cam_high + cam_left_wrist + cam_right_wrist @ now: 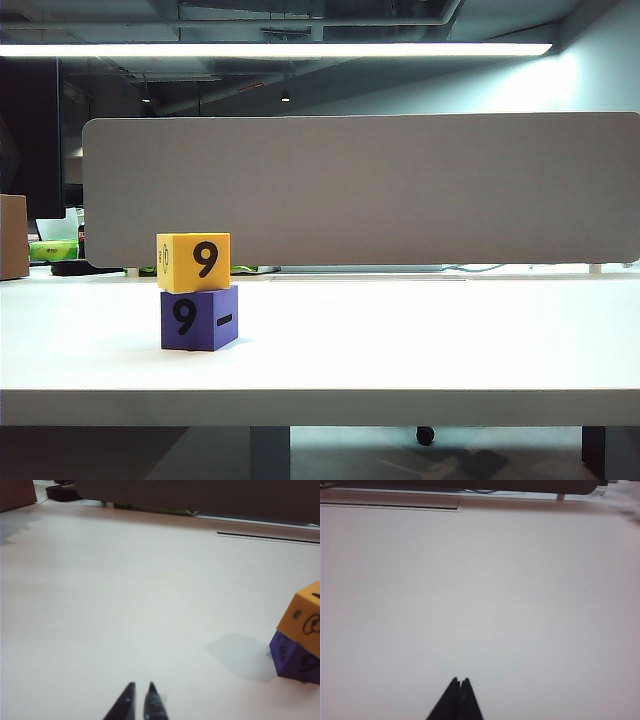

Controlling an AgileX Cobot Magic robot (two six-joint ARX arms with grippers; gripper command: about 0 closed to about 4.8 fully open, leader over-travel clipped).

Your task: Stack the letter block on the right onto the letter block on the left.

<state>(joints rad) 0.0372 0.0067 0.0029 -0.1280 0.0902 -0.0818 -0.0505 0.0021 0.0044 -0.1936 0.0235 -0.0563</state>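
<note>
i see yellow block (193, 262) stacked on purple block (198, 318); left gripper (139, 687) and right gripper (460, 680) both closed, empty, over bare table (420, 340).

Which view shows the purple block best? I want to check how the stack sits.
The exterior view: the whole purple block shows on the table with the yellow block resting on it. The left wrist view catches only a corner, beyond the shut left gripper. The right wrist view shows just the shut right gripper, no block.

Two letter blocks, one yellow block (193, 262) on one purple block (198, 318); two tools, left tool (140, 701) and right tool (459, 698), apparently closed.
</note>
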